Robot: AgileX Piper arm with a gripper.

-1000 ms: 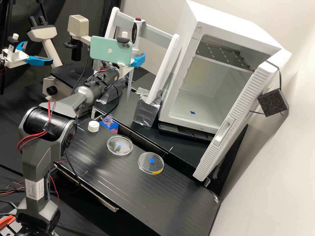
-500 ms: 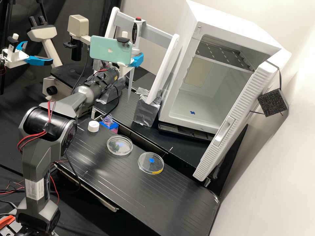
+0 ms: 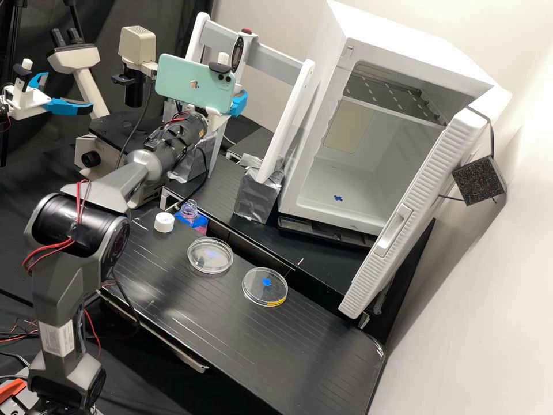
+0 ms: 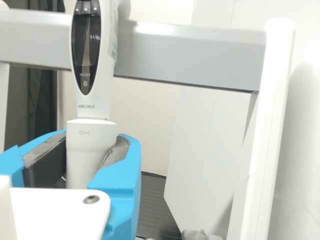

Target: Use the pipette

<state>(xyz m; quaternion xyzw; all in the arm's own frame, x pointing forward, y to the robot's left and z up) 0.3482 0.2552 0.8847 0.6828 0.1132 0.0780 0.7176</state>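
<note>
Pipette, high view: upper centre-left of the frame, the pipette [image 3: 245, 49] stands close to upright, leaning slightly, red-capped end up; its middle is hidden behind the mint-green phone [image 3: 187, 86].
Gripper, high view: the gripper [image 3: 238, 102] is at the pipette, partly covered by the phone; one smooth blue finger juts out.
Stand, high view: a white frame with a flat grey crossbar [image 3: 276, 66], one foot wrapped in crinkled silver foil [image 3: 259, 196].
Dishes, high view: two round, clear dishes, the nearer-centre one [image 3: 265, 286] with a yellow strip at its rim, the other [image 3: 209, 255] toward its upper left.
Grip, wrist view: the blue fingers pinch the pipette's pale, smooth shaft between a dark pad and grey, wrinkled facing.
Axis, wrist view: long axis near vertical, glossy black oval display above the grip; the lower end is hidden behind the white bracket [image 4: 60, 212].
</note>
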